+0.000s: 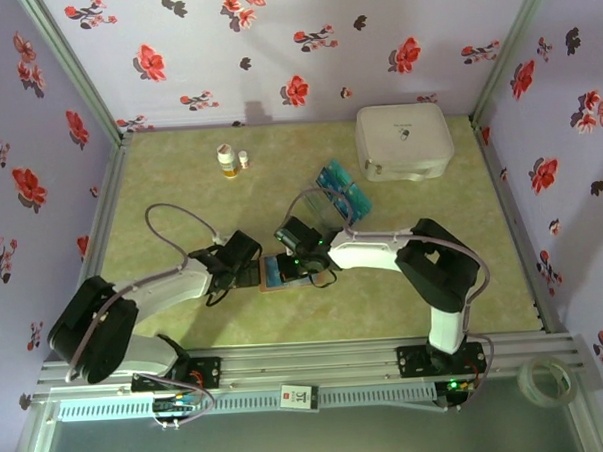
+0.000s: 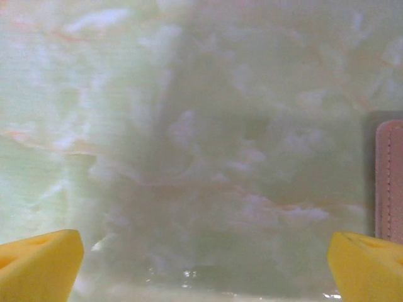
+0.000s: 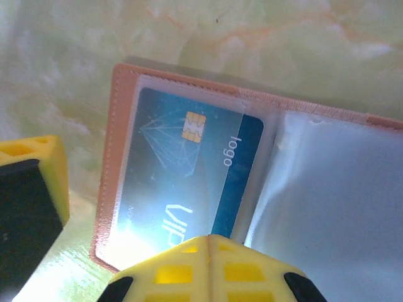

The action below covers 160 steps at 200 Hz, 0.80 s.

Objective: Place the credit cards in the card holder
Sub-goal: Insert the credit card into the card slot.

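The card holder lies open on the table, a pinkish-brown cover with clear sleeves inside. One blue credit card with a gold chip sits in its left sleeve. My right gripper is shut, its yellow tips pressed together over the card's near edge. From above, the right gripper hovers over the card holder. My left gripper is just left of it, open, with bare table between its fingers. The holder's edge shows at the right of the left wrist view. More credit cards lie farther back.
A big white rounded case stands at the back right. Two small bottles stand at the back left. The spare cards rest in a clear tray. Flowered walls close the table on three sides.
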### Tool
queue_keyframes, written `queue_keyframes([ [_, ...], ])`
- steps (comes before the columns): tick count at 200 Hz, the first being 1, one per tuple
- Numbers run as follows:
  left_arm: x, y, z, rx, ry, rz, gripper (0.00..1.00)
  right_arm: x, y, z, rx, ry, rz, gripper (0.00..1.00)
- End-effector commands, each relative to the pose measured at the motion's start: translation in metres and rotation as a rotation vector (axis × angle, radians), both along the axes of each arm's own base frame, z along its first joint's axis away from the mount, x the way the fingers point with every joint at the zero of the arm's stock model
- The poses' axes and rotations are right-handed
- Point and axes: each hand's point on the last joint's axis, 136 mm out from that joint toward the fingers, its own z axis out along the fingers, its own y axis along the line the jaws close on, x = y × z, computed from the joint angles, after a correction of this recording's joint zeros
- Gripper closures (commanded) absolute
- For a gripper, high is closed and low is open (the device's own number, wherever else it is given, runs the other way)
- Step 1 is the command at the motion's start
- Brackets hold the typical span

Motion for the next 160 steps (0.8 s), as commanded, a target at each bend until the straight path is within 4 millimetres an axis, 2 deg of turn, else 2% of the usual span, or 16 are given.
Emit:
queue_keyframes([
  [1,0.007,0.016,0.019,0.020,-0.058,0.068,0.00,0.013,-0.004,0.021,0.021,-0.036,-0.020,1.00],
  [37,0.015,0.013,0.026,0.022,-0.071,0.045,0.00,0.026,-0.009,0.018,0.019,-0.036,-0.040,1.00],
  [68,0.021,0.009,0.029,0.033,-0.071,0.027,0.00,0.031,-0.004,0.016,0.030,-0.029,-0.041,1.00],
  [107,0.027,-0.003,0.039,0.001,-0.093,-0.025,0.00,0.037,-0.009,0.028,0.058,-0.050,-0.056,1.00],
  [137,0.029,-0.012,0.048,-0.045,-0.113,-0.053,0.00,0.044,-0.026,0.037,0.080,-0.062,-0.088,0.81],
  [160,0.027,-0.021,0.053,-0.084,-0.122,-0.067,0.00,0.049,-0.039,0.035,0.094,-0.049,-0.107,0.77],
])
